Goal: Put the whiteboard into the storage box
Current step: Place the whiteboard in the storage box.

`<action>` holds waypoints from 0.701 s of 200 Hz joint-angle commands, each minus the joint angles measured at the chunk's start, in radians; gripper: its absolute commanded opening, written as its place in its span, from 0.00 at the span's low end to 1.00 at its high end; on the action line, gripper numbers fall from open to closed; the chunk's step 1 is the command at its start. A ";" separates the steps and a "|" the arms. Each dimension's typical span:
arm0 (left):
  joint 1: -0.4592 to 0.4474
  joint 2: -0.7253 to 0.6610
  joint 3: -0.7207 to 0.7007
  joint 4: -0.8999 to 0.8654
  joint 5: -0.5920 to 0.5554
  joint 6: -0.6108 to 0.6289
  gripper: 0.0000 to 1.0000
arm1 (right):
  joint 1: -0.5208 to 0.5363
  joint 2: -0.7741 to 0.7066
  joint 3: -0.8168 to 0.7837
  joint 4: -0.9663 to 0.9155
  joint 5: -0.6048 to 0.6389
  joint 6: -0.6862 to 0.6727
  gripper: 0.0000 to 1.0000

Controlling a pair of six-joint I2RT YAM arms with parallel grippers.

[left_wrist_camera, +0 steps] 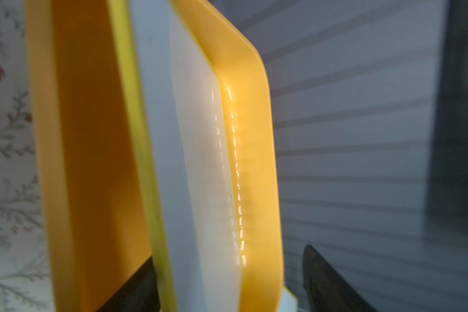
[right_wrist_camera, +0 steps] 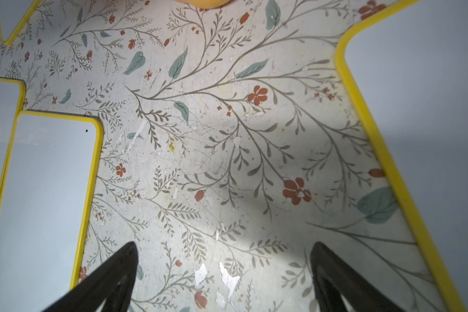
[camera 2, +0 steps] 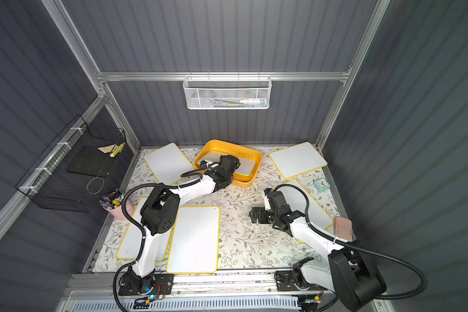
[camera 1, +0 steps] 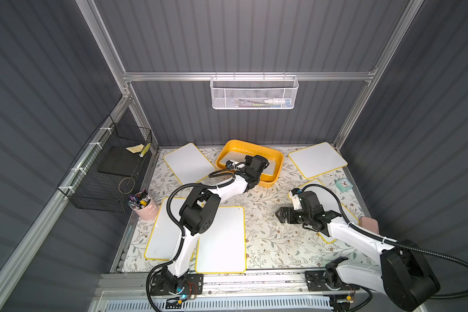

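Table (camera 1: 262, 235): floral top, spare boards (camera 1: 222, 237) lying flat around it.
Storage box (camera 1: 254, 147): yellow tray at the back, centre.
Whiteboard (camera 1: 271, 167): inside the tray. I judge it light, stiff and slick-faced, best pinched at its yellow rim.
My left gripper (left_wrist_camera: 227, 254): over the tray, jaws apart either side of the board's edge, not clamping.
My right gripper (right_wrist_camera: 224, 243): jaws wide, empty, above bare table.

Floral table (camera 1: 268, 237): storage box (camera 1: 278, 162) at back, whiteboards (camera 1: 222, 240) scattered, pink pen cup (camera 1: 146, 212), teal clock (camera 1: 343, 184).
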 commanded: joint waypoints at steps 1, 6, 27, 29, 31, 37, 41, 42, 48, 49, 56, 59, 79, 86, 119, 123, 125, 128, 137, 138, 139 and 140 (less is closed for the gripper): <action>-0.001 -0.013 0.084 -0.072 0.068 0.218 0.87 | 0.005 0.002 0.016 0.003 0.000 -0.011 0.99; -0.003 -0.018 0.086 -0.090 0.071 0.247 0.87 | 0.005 0.002 0.015 0.003 0.000 -0.011 0.99; 0.000 -0.056 0.026 -0.047 0.118 0.362 0.87 | 0.006 -0.002 0.014 0.002 -0.001 -0.011 0.99; 0.001 -0.060 0.023 -0.046 0.122 0.371 0.87 | 0.007 -0.003 0.013 0.002 -0.001 -0.011 0.99; 0.001 -0.064 0.019 -0.046 0.126 0.381 0.87 | 0.007 -0.004 0.013 0.003 -0.001 -0.011 0.99; 0.003 -0.074 0.013 -0.053 0.132 0.411 0.87 | 0.006 -0.005 0.012 0.005 0.001 -0.011 0.99; 0.004 -0.080 0.014 -0.062 0.136 0.436 0.88 | 0.006 -0.006 0.011 0.005 0.002 -0.011 0.99; 0.004 -0.080 0.014 -0.066 0.136 0.440 0.87 | 0.006 -0.006 0.011 0.005 0.002 -0.011 0.99; 0.007 -0.087 0.021 -0.099 0.142 0.472 0.88 | 0.006 -0.005 0.010 0.005 0.002 -0.011 0.99; 0.008 -0.088 0.024 -0.103 0.142 0.476 0.88 | 0.006 -0.004 0.012 0.005 0.002 -0.011 0.99; 0.009 -0.094 0.037 -0.143 0.150 0.512 0.89 | 0.007 -0.001 0.014 0.005 -0.003 -0.011 0.99; 0.008 -0.096 0.041 -0.156 0.154 0.525 0.89 | 0.006 0.000 0.015 0.003 -0.004 -0.011 0.99; 0.014 -0.119 0.042 -0.195 0.193 0.625 0.90 | 0.006 0.002 0.016 0.004 -0.001 -0.011 0.99; 0.015 -0.131 0.033 -0.194 0.216 0.657 0.90 | 0.007 0.002 0.016 0.003 0.002 -0.011 0.99; 0.017 -0.200 -0.023 -0.207 0.249 0.756 0.90 | 0.007 0.004 0.017 -0.002 0.000 -0.012 0.99; 0.016 -0.209 -0.032 -0.209 0.248 0.767 0.90 | 0.007 0.003 0.018 0.000 0.000 -0.011 0.99; 0.017 -0.214 -0.037 -0.210 0.248 0.772 0.90 | 0.007 0.004 0.018 0.000 0.002 -0.011 0.99; 0.016 -0.222 -0.044 -0.211 0.248 0.780 0.90 | 0.008 0.002 0.017 0.000 0.002 -0.011 0.99; 0.017 -0.246 -0.072 -0.215 0.244 0.802 0.90 | 0.008 0.005 0.018 0.000 0.003 -0.011 0.99; 0.017 -0.250 -0.076 -0.215 0.244 0.804 0.90 | 0.008 0.005 0.018 0.000 0.003 -0.011 0.99; 0.017 -0.253 -0.080 -0.216 0.243 0.807 0.90 | 0.008 0.005 0.017 0.000 0.003 -0.011 0.99; 0.017 -0.257 -0.083 -0.217 0.243 0.810 0.90 | 0.008 0.005 0.017 0.000 0.002 -0.011 0.99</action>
